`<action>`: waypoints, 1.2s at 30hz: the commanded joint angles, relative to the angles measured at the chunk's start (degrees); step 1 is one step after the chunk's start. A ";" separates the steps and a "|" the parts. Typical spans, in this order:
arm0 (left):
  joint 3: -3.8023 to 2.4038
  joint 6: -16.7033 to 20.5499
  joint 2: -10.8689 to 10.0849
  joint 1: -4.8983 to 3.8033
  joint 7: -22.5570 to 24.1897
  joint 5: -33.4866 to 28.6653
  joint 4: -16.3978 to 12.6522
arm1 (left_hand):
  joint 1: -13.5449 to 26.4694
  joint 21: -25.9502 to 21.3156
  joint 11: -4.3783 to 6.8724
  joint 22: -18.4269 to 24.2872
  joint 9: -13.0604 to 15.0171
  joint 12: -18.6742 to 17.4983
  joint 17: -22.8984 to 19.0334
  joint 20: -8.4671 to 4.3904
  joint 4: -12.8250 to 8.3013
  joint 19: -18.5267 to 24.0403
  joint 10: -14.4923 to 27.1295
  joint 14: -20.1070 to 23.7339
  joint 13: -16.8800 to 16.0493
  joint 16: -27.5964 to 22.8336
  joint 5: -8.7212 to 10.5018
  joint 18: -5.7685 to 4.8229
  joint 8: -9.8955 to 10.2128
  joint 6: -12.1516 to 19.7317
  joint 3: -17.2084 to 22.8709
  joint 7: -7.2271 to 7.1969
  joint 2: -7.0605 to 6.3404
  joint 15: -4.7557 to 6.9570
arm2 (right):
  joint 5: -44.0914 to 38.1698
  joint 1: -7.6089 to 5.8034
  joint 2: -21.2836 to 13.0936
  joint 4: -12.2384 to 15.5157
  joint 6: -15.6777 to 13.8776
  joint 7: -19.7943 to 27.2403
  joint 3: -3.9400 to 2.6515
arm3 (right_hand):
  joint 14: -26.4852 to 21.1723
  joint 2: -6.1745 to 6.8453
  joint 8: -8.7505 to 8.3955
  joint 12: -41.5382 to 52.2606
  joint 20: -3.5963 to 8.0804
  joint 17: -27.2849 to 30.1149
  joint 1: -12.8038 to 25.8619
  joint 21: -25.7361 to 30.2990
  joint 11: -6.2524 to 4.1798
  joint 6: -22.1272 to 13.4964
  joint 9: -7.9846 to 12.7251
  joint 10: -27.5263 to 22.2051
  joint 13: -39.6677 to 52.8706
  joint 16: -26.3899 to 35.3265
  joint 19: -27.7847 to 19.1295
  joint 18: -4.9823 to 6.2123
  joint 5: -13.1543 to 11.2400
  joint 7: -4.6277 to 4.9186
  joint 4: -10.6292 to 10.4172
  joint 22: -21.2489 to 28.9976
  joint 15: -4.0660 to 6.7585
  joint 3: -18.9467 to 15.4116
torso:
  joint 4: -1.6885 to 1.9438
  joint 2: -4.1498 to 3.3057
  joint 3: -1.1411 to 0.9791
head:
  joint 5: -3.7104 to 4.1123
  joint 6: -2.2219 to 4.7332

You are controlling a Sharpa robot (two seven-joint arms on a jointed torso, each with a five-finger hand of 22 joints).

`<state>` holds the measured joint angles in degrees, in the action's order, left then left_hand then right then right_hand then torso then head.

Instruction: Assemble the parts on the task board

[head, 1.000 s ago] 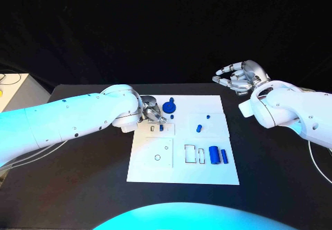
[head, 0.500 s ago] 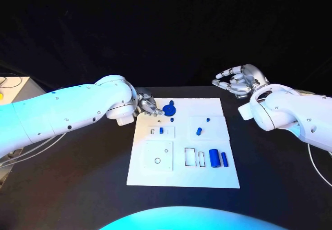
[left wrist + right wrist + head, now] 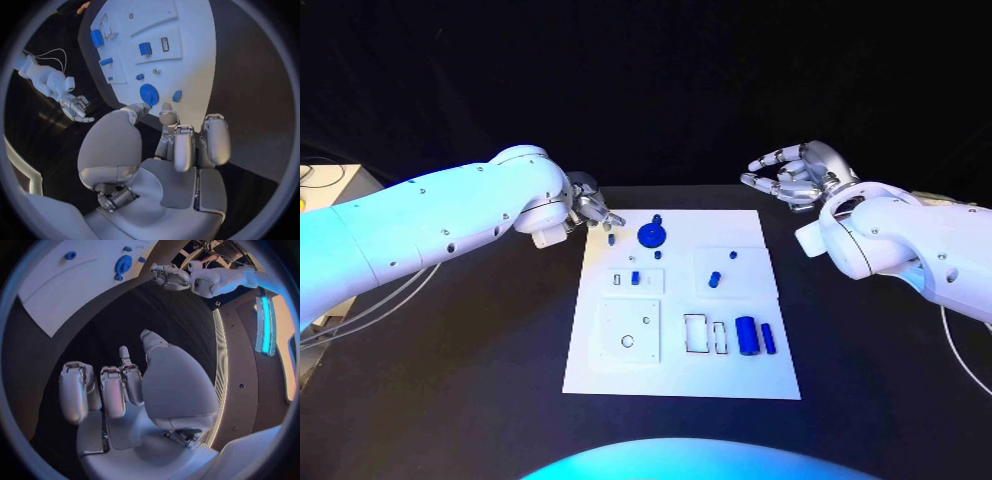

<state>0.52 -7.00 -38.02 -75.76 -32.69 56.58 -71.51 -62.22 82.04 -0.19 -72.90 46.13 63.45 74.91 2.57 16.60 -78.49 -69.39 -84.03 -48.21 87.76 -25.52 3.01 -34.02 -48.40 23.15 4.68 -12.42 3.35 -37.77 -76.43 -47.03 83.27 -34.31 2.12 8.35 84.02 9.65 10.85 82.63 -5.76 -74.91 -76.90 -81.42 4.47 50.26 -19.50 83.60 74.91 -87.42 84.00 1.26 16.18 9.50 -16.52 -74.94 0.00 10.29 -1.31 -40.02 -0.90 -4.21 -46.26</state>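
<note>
— Looking at the head cam: where's the L hand?

— I see the left hand (image 3: pixel 590 210) at the far-left corner of the task board (image 3: pixel 682 380), fingertips above the board. Fingers loosely apart, holding nothing; wrist cam agrees, left fingertips over the board edge.

— And the R?

— My right hand (image 3: pixel 790 174) hovers off the far-right corner, well apart from the board, fingers curved but spread, nothing in them. Same on its wrist cam (image 3: pixel 119 385).

— Parts?

— Round blue disc (image 3: pixel 652 236) sits near the far edge, small blue piece just beside it on the far side. Small blue part (image 3: pixel 636 277) in the left-mid plate, blue peg (image 3: pixel 714 279) in the right-mid plate. Two blue cylinders (image 3: pixel 756 336) lie side by side on the near-right, next to the rectangular slots (image 3: pixel 705 334).

— Anything touching a hand?

— No, both hands apart from all parts.
</note>
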 commanded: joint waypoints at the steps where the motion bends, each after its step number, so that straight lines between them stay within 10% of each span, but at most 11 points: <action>1: -0.05 -2.46 0.91 -0.17 1.25 -0.44 1.55 | -0.35 -0.26 -0.23 0.08 -0.11 -0.18 11.01 0.27 -0.03 0.11 0.22 -4.57 0.05 -0.27 -0.32 0.95 0.20 0.19 -0.38 0.04 0.22 -0.32 | -0.11 0.03 -0.02 0.24 0.92 0.33 0.00 | 4.19 -0.10 0.28 -0.17 -0.26 -8.07 0.64 0.22 0.14 -0.45 0.06 -0.25 8.77 0.19 2.25 0.86 0.30 -0.03 -0.13 -9.38 -0.20 0.33 | 0.00 -0.34 0.18 | -0.13 0.28; 17: 0.28 -5.41 5.18 -0.18 1.30 1.76 9.61 | 0.01 -0.52 -0.58 0.51 -1.06 -0.31 10.90 0.61 0.08 0.44 0.71 -4.51 0.45 -0.33 0.09 1.06 1.01 0.06 -1.13 0.39 0.30 -0.65 | -0.17 0.03 -0.20 0.61 0.89 0.38 0.00 | 4.19 -0.10 0.28 -0.17 -0.26 -8.07 0.64 0.22 0.14 -0.45 0.06 -0.25 8.77 0.19 2.25 0.86 0.30 -0.03 -0.13 -9.38 -0.20 0.33 | -0.13 -0.81 0.52 | -0.40 0.39; 28: 0.53 -6.32 6.40 -0.13 1.60 1.98 11.77 | 0.99 -0.70 -0.88 0.66 -2.87 0.18 10.78 1.13 0.12 0.65 1.26 -4.41 0.83 -0.35 6.46 1.15 1.92 -0.58 -3.79 0.62 0.97 -1.01 | -0.17 0.03 -0.14 0.57 0.87 0.53 0.00 | 3.75 -0.23 0.40 -3.34 -0.25 -6.43 0.98 2.40 0.11 -0.70 0.05 -2.98 6.06 0.94 1.36 1.36 0.43 -0.05 0.04 -8.02 -0.17 0.65 | -0.15 -0.80 0.51 | -0.49 0.05; 36: 0.77 -8.55 6.56 -0.10 1.51 1.94 12.14 | 0.72 -0.86 -0.90 0.93 -3.13 -0.01 10.65 1.17 0.02 0.87 1.62 -4.36 1.31 -0.42 7.47 1.22 2.03 -0.55 -4.18 0.63 1.16 -1.04 | -0.13 0.03 -0.08 0.51 0.89 0.57 0.00 | 3.67 -0.22 0.42 -3.60 -0.24 -6.15 1.01 2.77 0.10 -0.74 0.04 -3.19 5.83 1.09 1.21 1.44 0.43 -0.05 0.05 -7.79 -0.16 0.71 | -0.13 -0.81 0.54 | -0.56 -0.10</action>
<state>1.28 -12.95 -31.65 -75.83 -31.79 58.29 -59.36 -61.53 81.40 -1.02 -72.03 43.04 63.45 74.91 3.39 16.59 -77.68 -68.18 -83.85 -46.98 87.58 -18.21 3.55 -32.26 -48.73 19.37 5.00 -11.74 2.74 -37.74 -76.43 -47.13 83.74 -34.18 2.15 8.35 84.01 9.27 11.07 79.36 -5.76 -74.95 -76.53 -78.87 4.58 49.87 -19.49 80.82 74.94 -86.66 84.01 2.16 16.42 9.49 -16.52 -74.92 0.00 10.61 -1.42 -40.86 -0.35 -4.74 -46.32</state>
